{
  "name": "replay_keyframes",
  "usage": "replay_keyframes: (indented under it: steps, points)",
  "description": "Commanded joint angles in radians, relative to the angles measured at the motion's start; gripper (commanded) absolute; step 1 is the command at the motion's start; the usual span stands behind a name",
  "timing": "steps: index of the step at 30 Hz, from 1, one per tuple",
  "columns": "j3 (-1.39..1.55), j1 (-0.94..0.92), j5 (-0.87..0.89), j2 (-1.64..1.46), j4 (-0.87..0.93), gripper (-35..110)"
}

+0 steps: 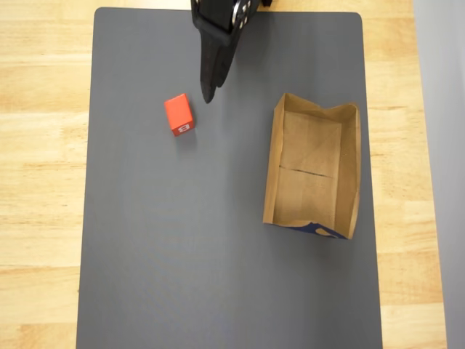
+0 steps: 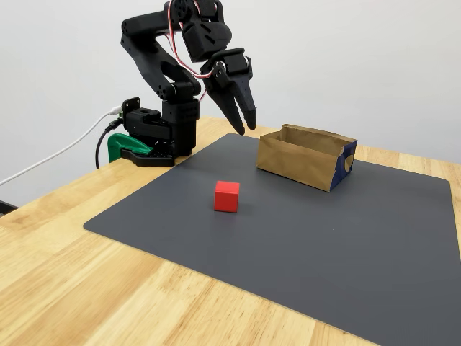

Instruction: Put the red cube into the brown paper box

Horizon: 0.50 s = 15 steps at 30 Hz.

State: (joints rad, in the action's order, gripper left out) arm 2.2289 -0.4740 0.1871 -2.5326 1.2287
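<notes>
Red little block (image 2: 226, 196) on grey mat (image 2: 302, 231), well apart from tan paper box (image 2: 306, 156). Black claw (image 2: 246, 127) slightly open, empty, up above mat.

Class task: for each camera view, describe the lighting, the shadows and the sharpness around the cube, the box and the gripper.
Overhead view: even, soft light; the red cube and brown paper box are sharp with faint shadows, while the close gripper looks slightly soft. Fixed view: sharp throughout, with a soft shadow under the cube and no glare on the grey mat.
</notes>
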Motion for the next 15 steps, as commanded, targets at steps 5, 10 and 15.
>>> replay_keyframes:
  steps: [5,10,15]
  points:
    - [-0.123,-0.132,0.020,0.156,0.100,17]
    - [-0.155,-0.186,-0.005,0.229,0.193,18]
    - [-0.167,-0.222,-0.040,0.337,0.173,22]
